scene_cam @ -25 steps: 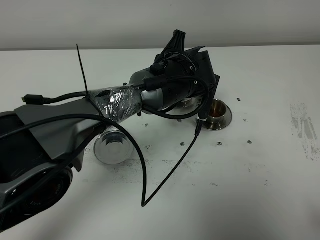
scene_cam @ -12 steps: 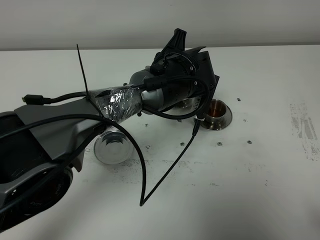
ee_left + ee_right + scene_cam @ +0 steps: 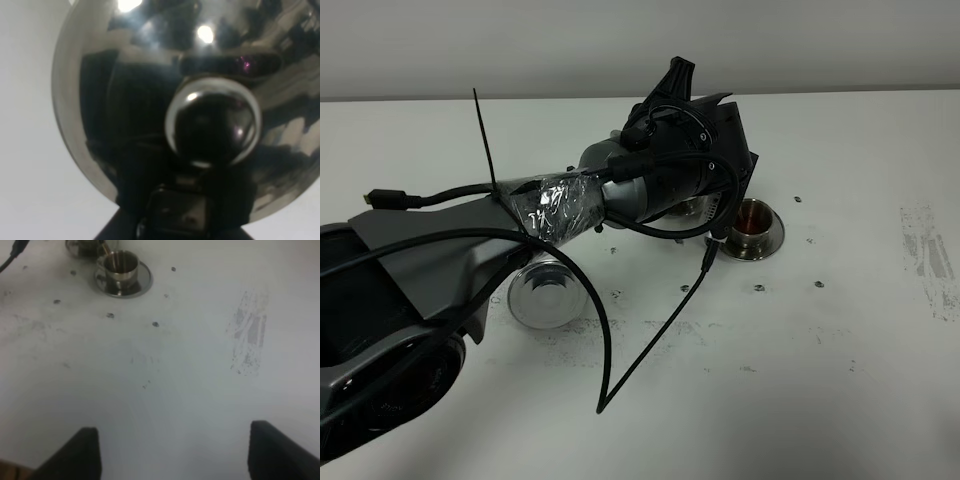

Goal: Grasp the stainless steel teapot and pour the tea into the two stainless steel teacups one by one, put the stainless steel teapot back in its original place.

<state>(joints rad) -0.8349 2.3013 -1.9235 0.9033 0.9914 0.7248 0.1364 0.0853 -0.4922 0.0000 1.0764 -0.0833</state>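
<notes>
Exterior high view: one white table [image 3: 840, 340] with one robot arm reaching in from the left, its wrist and left gripper [image 3: 695, 165] raised over the middle of the table. One stainless steel teacup [image 3: 751, 217] is plainly seen, standing on its round saucer [image 3: 772, 237] just right of the gripper, with brown tea [image 3: 752, 226] inside. A second steel piece [image 3: 697, 207] peeks out beneath the gripper, too hidden to identify. One flat round steel coaster [image 3: 548, 293] lies bare on the table to the left, well apart from the cup. Left wrist view: the stainless steel teapot [image 3: 125, 100] fills the picture, its domed lid and one round knob [image 3: 212, 127] tilted toward the camera; whether the fingers are clenched on it cannot be told. Right wrist view: two dark fingertips [image 3: 75, 452] of the right gripper [image 3: 175, 452] stand spread wide apart, grasping nothing, above bare table, with the same cup far ahead.
</notes>
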